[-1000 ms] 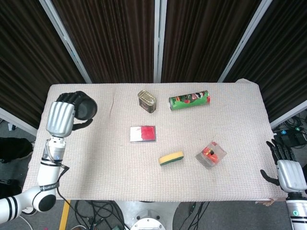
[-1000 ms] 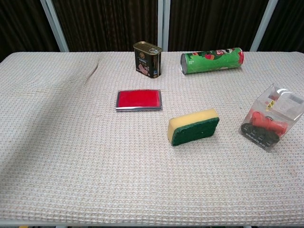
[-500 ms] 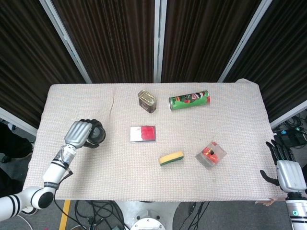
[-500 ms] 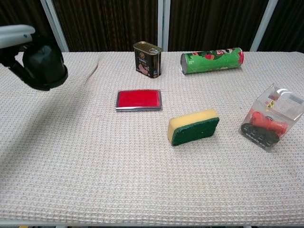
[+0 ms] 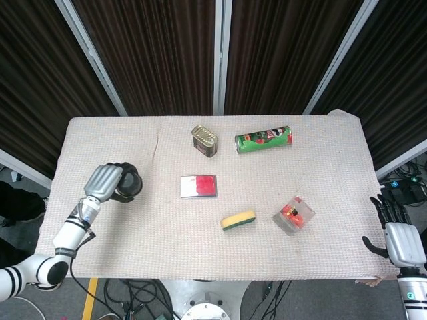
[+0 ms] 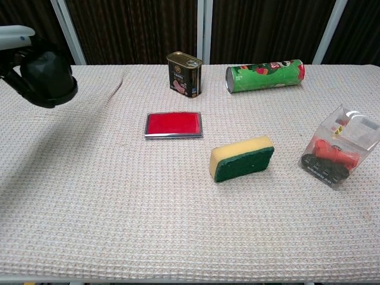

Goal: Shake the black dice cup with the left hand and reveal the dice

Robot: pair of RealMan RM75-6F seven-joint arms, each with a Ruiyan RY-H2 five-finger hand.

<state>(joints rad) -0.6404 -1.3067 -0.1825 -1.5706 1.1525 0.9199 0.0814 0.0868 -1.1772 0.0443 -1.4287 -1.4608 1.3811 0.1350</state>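
My left hand (image 5: 102, 183) grips the black dice cup (image 5: 127, 185) over the left part of the table. In the chest view the black dice cup (image 6: 46, 78) hangs in the air at the upper left, with the left hand (image 6: 14, 39) wrapped over it from the left. No dice show in either view. My right hand (image 5: 403, 240) stays off the table's near right corner, fingers spread and holding nothing; the chest view does not show it.
On the beige cloth (image 5: 153, 247) lie a red tin (image 5: 199, 186), a small can (image 5: 205, 141), a green tube lying on its side (image 5: 263, 139), a yellow-green sponge (image 5: 238, 220) and a clear box with a red toy (image 5: 293, 214).
The left hand dropped with the cup from high at the far left to lower over the table, then shifted slightly back and left.
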